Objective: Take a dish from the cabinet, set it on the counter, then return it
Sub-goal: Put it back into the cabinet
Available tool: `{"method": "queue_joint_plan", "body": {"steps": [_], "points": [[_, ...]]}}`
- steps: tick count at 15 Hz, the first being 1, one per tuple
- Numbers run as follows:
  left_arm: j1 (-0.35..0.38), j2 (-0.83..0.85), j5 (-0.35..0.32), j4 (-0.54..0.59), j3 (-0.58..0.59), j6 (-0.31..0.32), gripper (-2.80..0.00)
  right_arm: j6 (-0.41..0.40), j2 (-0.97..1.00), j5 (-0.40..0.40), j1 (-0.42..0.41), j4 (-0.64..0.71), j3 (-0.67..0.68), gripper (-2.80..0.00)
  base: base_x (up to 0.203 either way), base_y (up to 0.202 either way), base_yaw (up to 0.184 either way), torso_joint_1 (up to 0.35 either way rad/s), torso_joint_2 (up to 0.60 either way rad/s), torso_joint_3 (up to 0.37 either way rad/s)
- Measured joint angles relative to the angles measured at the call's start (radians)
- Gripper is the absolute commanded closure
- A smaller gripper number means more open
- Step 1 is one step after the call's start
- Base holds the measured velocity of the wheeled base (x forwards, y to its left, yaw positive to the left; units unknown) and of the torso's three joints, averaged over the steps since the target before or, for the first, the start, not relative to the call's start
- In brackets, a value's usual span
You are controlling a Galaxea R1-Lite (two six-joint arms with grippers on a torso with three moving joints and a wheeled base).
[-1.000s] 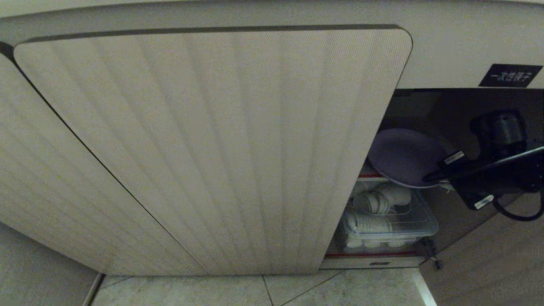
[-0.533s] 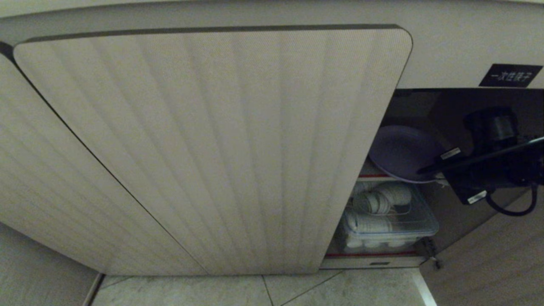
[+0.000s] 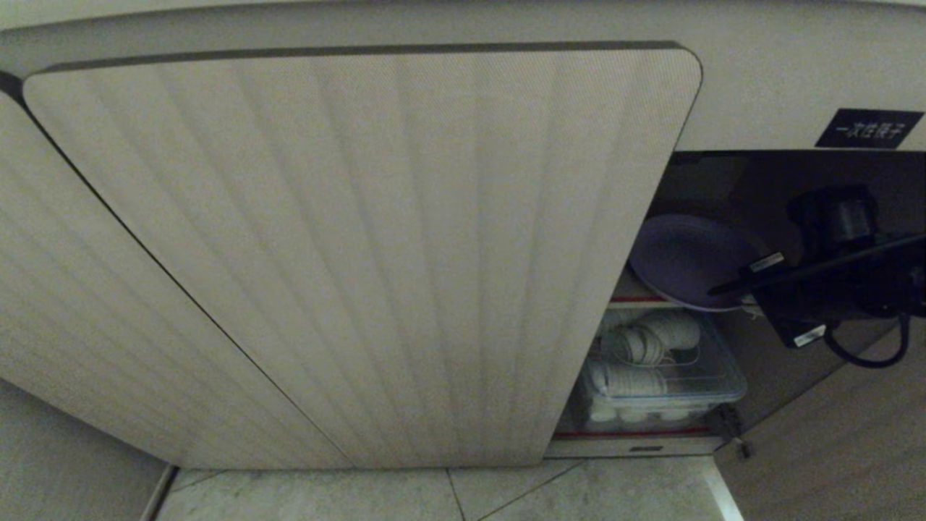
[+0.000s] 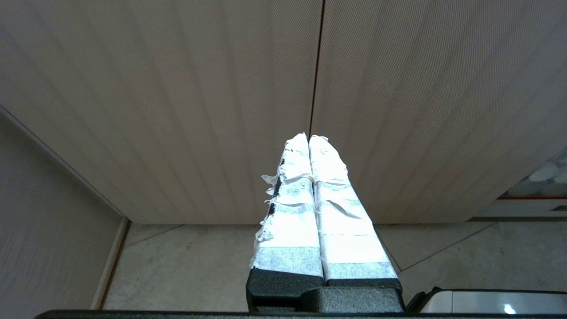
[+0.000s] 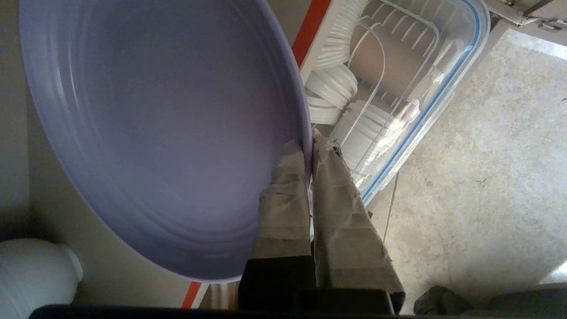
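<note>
Dish [image 3: 684, 260], lavender: rim pinched by right gripper [image 5: 308, 146] inside cabinet [image 3: 362, 253], left edge hidden behind door.
Sits about as high as a second ago; left gripper [image 4: 308, 138] clenched, empty.

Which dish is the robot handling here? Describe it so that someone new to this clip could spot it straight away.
Look into the open right side of the low beige ribbed cabinet, under the small black label. Above the clear plastic bin of white cups sits a round lavender-purple plastic plate, its rim pinched by the right tool. It is the only purple item there.
</note>
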Motion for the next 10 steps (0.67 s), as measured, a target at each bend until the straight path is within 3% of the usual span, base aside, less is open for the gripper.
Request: {"method": "queue_joint_plan", "body": {"steps": [10], "points": [[0.0, 0.0, 0.0, 0.0, 0.0, -0.001, 0.0, -0.002, 0.019, -0.003, -0.01, -0.036, -0.01, 0.0, 0.0, 0.0, 0.0, 0.0, 0.0, 0.0]]}}
